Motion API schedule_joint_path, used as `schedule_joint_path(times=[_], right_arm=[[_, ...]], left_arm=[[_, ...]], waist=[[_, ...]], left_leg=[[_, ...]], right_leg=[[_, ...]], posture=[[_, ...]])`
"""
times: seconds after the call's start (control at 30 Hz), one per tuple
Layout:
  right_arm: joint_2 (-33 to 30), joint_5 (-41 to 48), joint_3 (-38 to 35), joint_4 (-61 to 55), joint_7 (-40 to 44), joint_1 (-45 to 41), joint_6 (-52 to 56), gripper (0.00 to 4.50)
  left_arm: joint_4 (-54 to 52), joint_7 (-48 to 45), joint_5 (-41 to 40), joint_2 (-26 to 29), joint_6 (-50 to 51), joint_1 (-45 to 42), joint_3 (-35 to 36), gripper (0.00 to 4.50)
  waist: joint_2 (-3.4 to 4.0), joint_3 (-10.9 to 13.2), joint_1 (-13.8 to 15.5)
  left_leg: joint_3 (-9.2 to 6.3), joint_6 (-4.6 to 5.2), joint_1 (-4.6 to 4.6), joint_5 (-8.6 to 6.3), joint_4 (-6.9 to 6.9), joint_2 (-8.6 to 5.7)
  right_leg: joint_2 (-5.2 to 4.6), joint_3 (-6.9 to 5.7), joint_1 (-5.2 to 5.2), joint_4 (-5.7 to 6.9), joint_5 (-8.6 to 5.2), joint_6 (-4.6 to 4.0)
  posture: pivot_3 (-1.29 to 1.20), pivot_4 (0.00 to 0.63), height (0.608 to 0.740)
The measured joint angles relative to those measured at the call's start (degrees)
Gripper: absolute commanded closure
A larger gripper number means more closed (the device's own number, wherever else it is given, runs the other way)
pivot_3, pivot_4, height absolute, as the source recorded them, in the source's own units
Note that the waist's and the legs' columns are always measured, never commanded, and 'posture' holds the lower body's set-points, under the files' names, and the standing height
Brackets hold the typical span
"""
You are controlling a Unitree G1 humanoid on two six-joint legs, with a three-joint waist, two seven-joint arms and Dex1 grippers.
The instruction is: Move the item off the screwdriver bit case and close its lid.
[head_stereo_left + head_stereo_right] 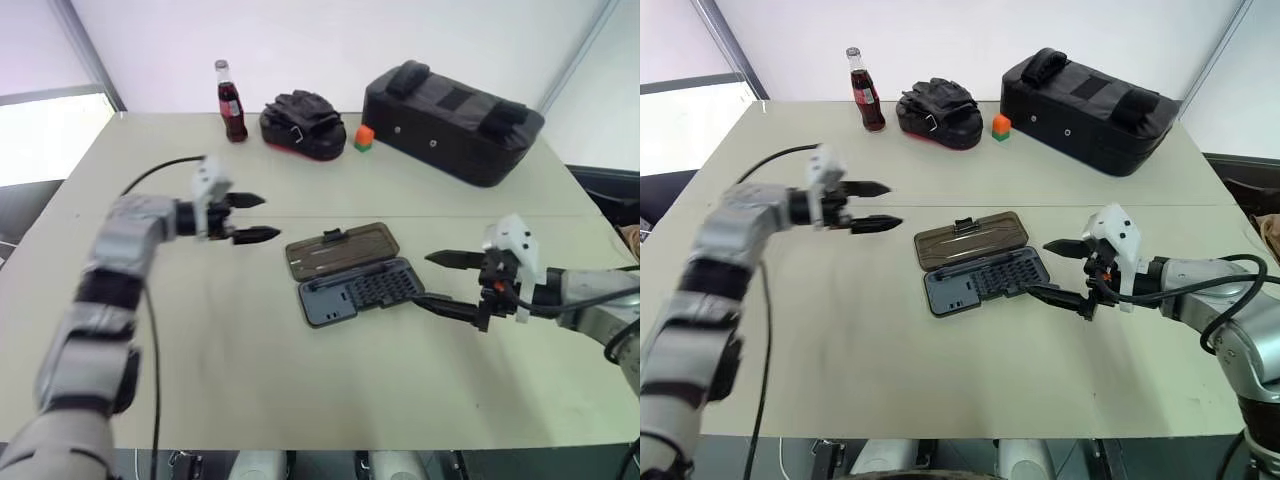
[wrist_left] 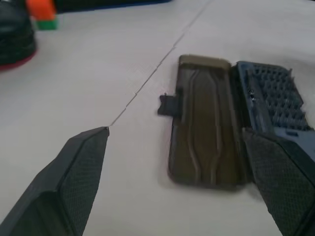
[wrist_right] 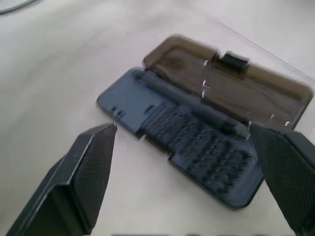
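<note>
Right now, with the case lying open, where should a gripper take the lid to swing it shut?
Probably the lid's far long edge, by the black latch tab, coming from the table's far side. The lid lies flat, hinged along the tray, so that free edge gives most leverage. The open left gripper is nearest.

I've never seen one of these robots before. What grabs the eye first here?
An open screwdriver bit case lies mid-table, its smoky lid folded flat behind it. The left gripper and right gripper hover open on either side of it. Along the far edge stand a cola bottle and a big black bag.
</note>
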Motion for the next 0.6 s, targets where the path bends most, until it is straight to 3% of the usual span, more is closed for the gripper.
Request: schedule_joint_path(times=[0.13,0.4,0.5,0.6], right_arm=[[1.8,-0.1,-0.5,-2.2,-3.4,2.7,0.0,0.06],[4.6,3.4,-4.6,-9.2,-10.4,4.6,1.6,0.06],[5.2,4.3,-4.8,-9.9,-12.4,4.6,2.2,0.0],[5.3,4.6,-4.9,-10.3,-13.7,5.0,2.7,0.0]], left_arm=[[17.7,-0.8,7.0,-4.8,-9.3,-5.9,-2.6,0.0],[29.0,1.5,15.0,-9.4,-14.9,-9.8,-2.6,0.0],[29.4,1.8,16.8,-10.5,-15.9,-9.9,-2.5,0.86],[30.2,2.2,17.9,-11.1,-15.8,-10.6,-2.2,2.4]], waist=[[-0.05,0.0,-1.0],[-0.16,0.1,-0.7],[-0.16,0.1,-0.7],[-0.16,0.1,-0.7]], left_leg=[[-0.1,0.05,-0.61,-0.02,-0.04,0.04],[-0.17,0.04,-0.79,-0.01,0.24,0.0],[-0.17,0.04,-0.78,-0.01,0.3,0.01],[-0.17,0.04,-0.78,-0.01,0.31,0.0]], right_leg=[[0.05,-0.02,-0.64,0.11,-0.03,0.04],[-0.04,-0.03,-0.68,0.12,0.03,0.15],[-0.04,-0.02,-0.66,0.14,0.04,0.16],[-0.03,-0.03,-0.66,0.15,0.04,0.16]], posture=[[0.0,0.15,0.74],[0.0,0.15,0.74],[0.0,0.15,0.74],[0.0,0.15,0.74]])
